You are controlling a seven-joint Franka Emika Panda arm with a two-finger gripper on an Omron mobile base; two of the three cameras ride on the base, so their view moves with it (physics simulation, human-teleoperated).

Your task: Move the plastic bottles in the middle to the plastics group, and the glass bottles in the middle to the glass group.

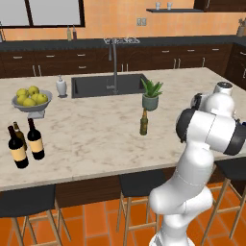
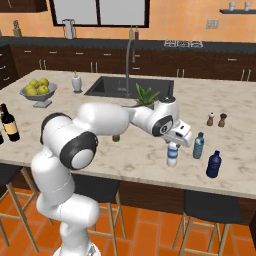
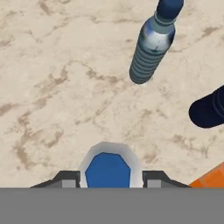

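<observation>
One small clear plastic bottle with a blue label band (image 2: 172, 153) stands upright on the marble desk (image 2: 125, 150) near its front edge, clenched between the pincer (image 3: 108, 178) fingers from above. Two plastics sit just right of it: slim light-blue translucent bottle (image 2: 198, 145), squat dark-blue bottle (image 2: 213, 164). One slender olive-green bottle (image 1: 143, 123) stands mid-desk by one potted plant (image 1: 151, 94). Three dark glass bottles (image 1: 24, 142) cluster at the far left end.
</observation>
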